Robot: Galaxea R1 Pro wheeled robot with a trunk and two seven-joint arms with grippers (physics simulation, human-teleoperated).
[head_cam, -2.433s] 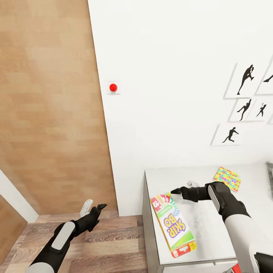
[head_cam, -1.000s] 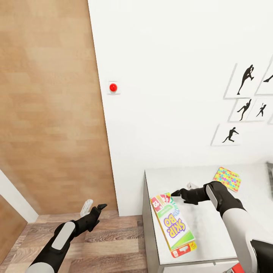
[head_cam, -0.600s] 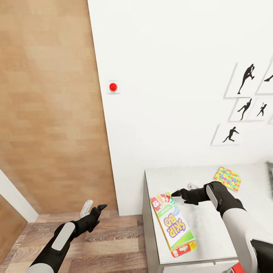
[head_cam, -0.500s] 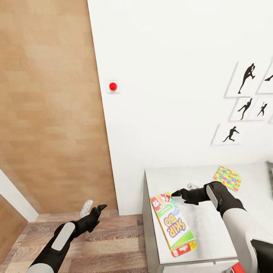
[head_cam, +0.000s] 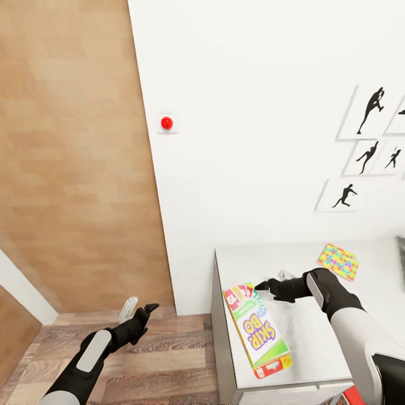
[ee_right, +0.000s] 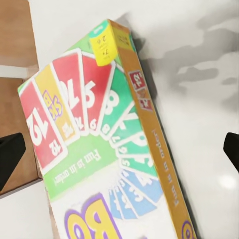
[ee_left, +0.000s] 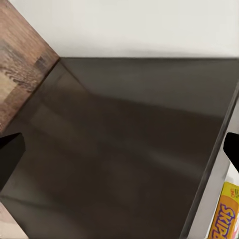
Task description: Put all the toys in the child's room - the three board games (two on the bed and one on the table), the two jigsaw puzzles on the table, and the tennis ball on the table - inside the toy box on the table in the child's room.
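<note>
The Skip-Bo board game (head_cam: 256,329) lies flat at the left end of the light grey table (head_cam: 306,256); up close its card print shows in the right wrist view (ee_right: 99,149). My right gripper (head_cam: 271,281) hovers open just over the box's far end, its fingers spread wider than the box. One jigsaw puzzle (head_cam: 337,262) lies near the wall. My left gripper (head_cam: 139,308) hangs open over the floor, left of the table's dark side panel (ee_left: 129,149), holding nothing. The toy box, the tennis ball and the bed are out of view.
A white wall with a red button (head_cam: 166,122) and black player prints (head_cam: 360,152) stands behind the table. A wooden panel (head_cam: 73,157) fills the left. Wood-plank floor (head_cam: 169,360) lies left of the table. A dark grey sliver (head_cam: 401,253) cuts the right border.
The whole picture has shifted slightly, so the head moved. My right forearm has swung a little; its gripper stays over the far end of the Skip-Bo box. The left arm is still.
</note>
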